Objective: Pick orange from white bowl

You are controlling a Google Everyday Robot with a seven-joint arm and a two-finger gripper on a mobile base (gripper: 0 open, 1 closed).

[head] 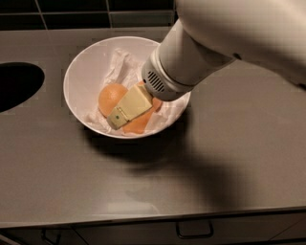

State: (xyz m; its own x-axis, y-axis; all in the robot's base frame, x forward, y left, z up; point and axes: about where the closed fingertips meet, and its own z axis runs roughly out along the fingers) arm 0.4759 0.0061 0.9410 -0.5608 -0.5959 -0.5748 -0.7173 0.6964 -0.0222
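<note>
The white bowl (81, 72) stands on the dark counter, lined with crumpled white paper (122, 62). One orange (111, 97) lies in its middle-left. A second orange shape (141, 123) shows partly beneath the gripper, toward the bowl's near side. My gripper (126, 114) reaches down into the bowl from the upper right. Its cream-coloured tip lies between the two orange shapes, right beside the left orange. The white arm (191, 57) covers the bowl's right part.
A dark round opening (16, 86) is sunk into the counter at the left. The counter's front edge (153, 215) runs along the bottom, with a drawer handle (193, 232) below. A dark tiled wall (71, 7) stands at the back.
</note>
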